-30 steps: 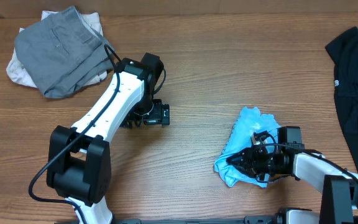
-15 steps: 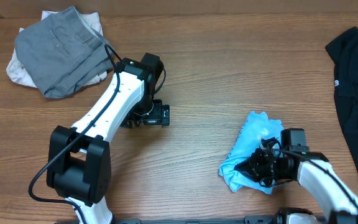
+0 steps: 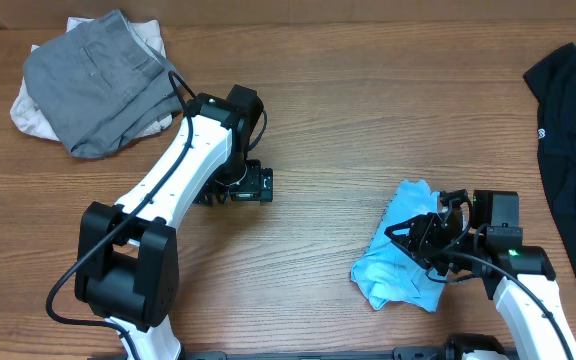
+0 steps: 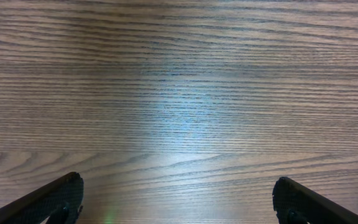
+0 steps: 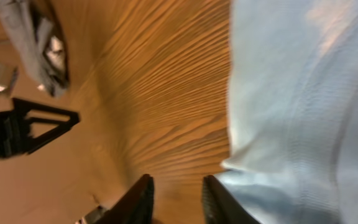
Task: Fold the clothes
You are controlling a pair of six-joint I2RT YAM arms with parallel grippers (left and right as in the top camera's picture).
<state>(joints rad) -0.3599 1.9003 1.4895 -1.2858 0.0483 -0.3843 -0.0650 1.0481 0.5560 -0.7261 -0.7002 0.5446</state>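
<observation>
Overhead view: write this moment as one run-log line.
left gripper: open over table | right gripper: slightly open, empty, at light blue T-shirt | fold: not done

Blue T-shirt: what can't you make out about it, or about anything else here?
- Blue T-shirt: its print and sleeves can't be seen. It is crumpled in the overhead view, partly under the right tool, and blurred in the right wrist view.
- Black garment: cut off by the overhead view's right edge.
- Off-white garment: mostly covered by the grey one.
</observation>
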